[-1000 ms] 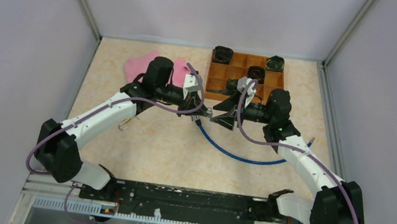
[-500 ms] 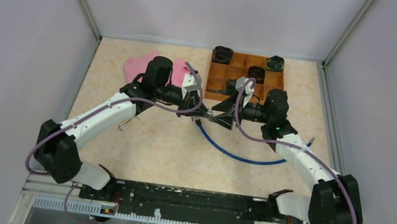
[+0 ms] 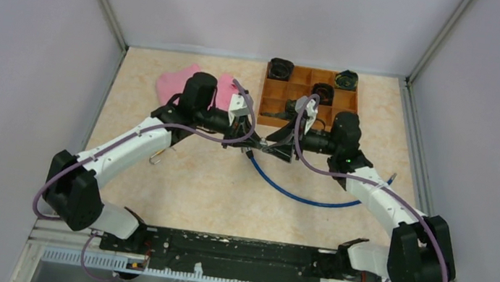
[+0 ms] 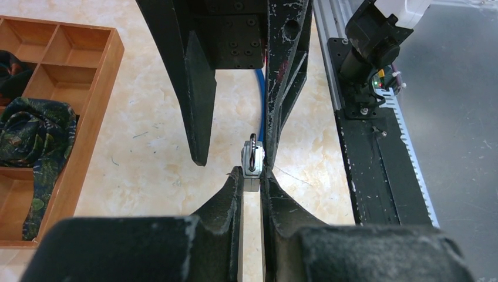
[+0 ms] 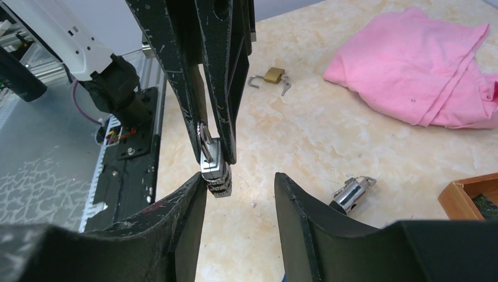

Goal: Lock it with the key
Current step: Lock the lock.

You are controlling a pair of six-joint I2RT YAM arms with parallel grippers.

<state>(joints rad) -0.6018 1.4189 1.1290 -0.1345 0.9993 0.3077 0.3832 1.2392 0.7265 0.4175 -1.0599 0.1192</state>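
1. The table [image 3: 183,183] is a pale stone-patterned top. It is shut in by walls [image 3: 21,82] on the left, far and right sides and by a black rail [image 3: 240,249] along the near edge. Most of the bare top lies between the arms and that rail.
2. The wooden tray [image 3: 315,70] sits at the far right, just beyond the right arm. Dark rolled items [image 3: 280,67] fill some compartments, a dark patterned cloth [image 4: 29,132] lies across others, and several hold nothing.
3. The pink cloth [image 5: 423,64] lies crumpled at the far left, behind the left arm.
4. The blue cable [image 4: 261,94] curves over the table under the two grippers. Its silver end [image 5: 352,192] lies on the top near the tray's corner.
5. The left gripper [image 4: 251,176] is above mid-table, its jaws nearly together and clamped on the lock body.
6. The right gripper [image 5: 241,176] faces it tip to tip. Its jaws are parted to about half width, straddle the lock and clasp nothing.
7. The brass padlock [image 5: 273,74] lies on the table with its shackle open, well apart from both grippers. The key [image 5: 285,88] is just beside it.
8. The silver padlock [image 5: 215,171] is off the table, pinched between the left fingers. It touches one right finger, and a clear gap separates it from the other.
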